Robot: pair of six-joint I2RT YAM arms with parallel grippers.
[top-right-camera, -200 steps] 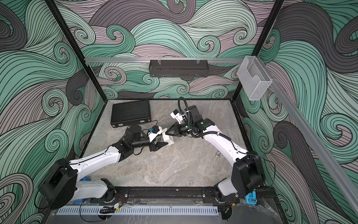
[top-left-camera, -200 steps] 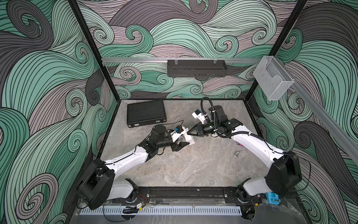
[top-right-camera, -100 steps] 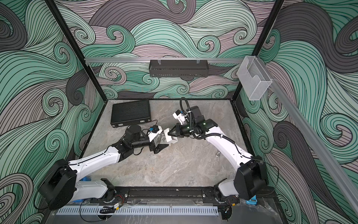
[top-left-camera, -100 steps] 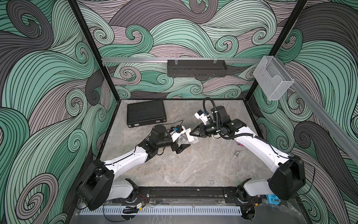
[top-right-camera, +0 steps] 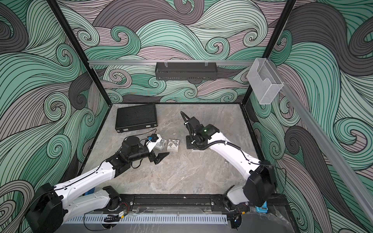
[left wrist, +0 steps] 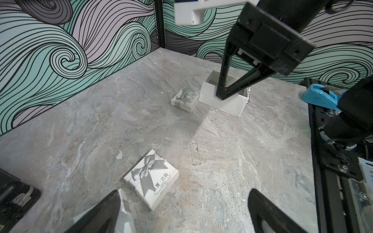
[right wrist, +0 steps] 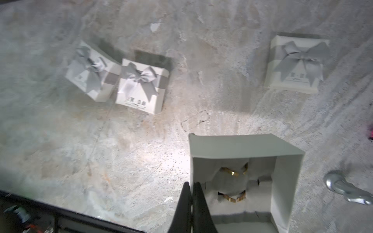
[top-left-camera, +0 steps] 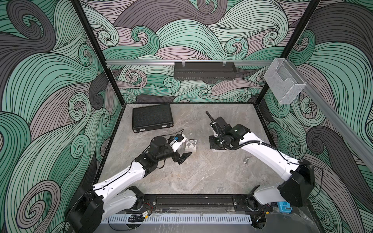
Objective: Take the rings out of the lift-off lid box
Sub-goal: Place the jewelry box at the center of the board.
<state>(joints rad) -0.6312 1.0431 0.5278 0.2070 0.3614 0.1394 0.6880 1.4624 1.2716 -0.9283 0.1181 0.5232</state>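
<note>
The lift-off lid box (right wrist: pixel 242 148) is held open above the table, white, with a pale insert. Thin gold-tinted rings (right wrist: pixel 232 171) sit in slots of that insert. My right gripper (right wrist: pixel 191 184) is shut on the box's side wall, one finger outside and one inside. The left wrist view shows those fingers (left wrist: pixel 223 88) reaching into the box (left wrist: pixel 222 102). My left gripper (left wrist: pixel 185 211) is open and holds nothing, just short of a white bow-topped lid (left wrist: pixel 151 179). In both top views the lid (top-left-camera: pixel 190 145) (top-right-camera: pixel 173 145) lies between the arms.
Two other white bow-topped boxes are on the table: one by my left finger (right wrist: pixel 90 70), one beside the open box (left wrist: pixel 183 98). A small shiny metal item (top-left-camera: pixel 246 160) lies near the right arm. A closed black case (top-left-camera: pixel 152 119) sits at the back left.
My left gripper has gone from partly open to fully open and drawn back slightly. The right arm has swung to the right and now points down with the open box. The bow-topped lid now shows on the table.
</note>
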